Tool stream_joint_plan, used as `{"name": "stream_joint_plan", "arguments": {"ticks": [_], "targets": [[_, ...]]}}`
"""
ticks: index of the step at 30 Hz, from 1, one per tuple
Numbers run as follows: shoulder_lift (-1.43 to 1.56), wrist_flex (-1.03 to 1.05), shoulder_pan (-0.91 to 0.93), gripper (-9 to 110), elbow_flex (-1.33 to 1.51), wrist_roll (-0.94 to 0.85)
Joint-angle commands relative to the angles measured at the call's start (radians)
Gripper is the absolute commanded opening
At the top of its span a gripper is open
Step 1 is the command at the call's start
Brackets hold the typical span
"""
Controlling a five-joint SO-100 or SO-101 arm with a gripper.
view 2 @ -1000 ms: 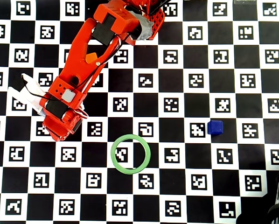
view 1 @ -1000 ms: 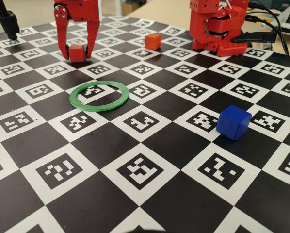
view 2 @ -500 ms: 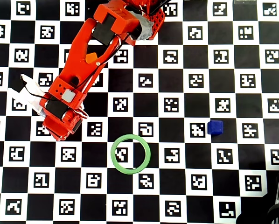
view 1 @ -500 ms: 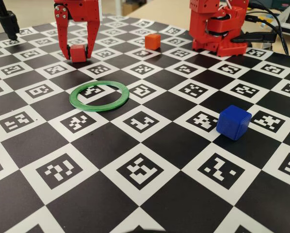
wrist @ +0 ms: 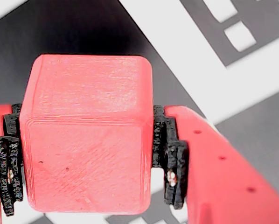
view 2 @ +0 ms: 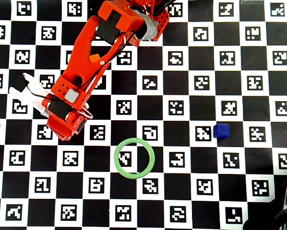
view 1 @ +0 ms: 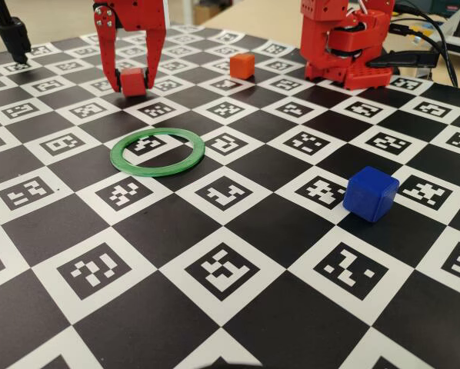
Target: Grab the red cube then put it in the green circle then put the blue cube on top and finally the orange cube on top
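Observation:
The red cube (view 1: 133, 81) is clamped between the fingers of my red gripper (view 1: 130, 86) at the back left of the checkered board, just above it. In the wrist view the red cube (wrist: 88, 135) fills the space between the black pads (wrist: 170, 158), and my gripper (wrist: 88, 168) is shut on it. The green circle (view 1: 157, 172) lies flat and empty in front of the gripper. The blue cube (view 1: 371, 194) sits at the front right. The orange cube (view 1: 242, 65) stands at the back, beside the arm's base. In the overhead view my arm (view 2: 71, 100) covers the red cube, to the upper left of the green circle (view 2: 116, 158).
The arm's red base (view 1: 345, 42) stands at the back right with cables behind it. A black post (view 1: 11, 34) rises at the back left corner. The board (view 1: 215, 269) is covered in black squares and marker tiles. The blue cube (view 2: 221, 130) lies right of the ring.
My gripper has risen slightly and shifted to the right in the fixed view, carrying the red cube off the board. The other cubes and the ring have not moved.

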Motion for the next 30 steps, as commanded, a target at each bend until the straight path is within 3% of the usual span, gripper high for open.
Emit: {"name": "stream_joint_plan", "arguments": {"ticks": [1,17,30], "targets": [[0.189,0.048,-0.023,9,-0.025,-0.025],[0.351,0.321,-0.213,8,-0.149,-0.207],[0.241,0.414,-0.430,8,-0.373,-0.164]]}}
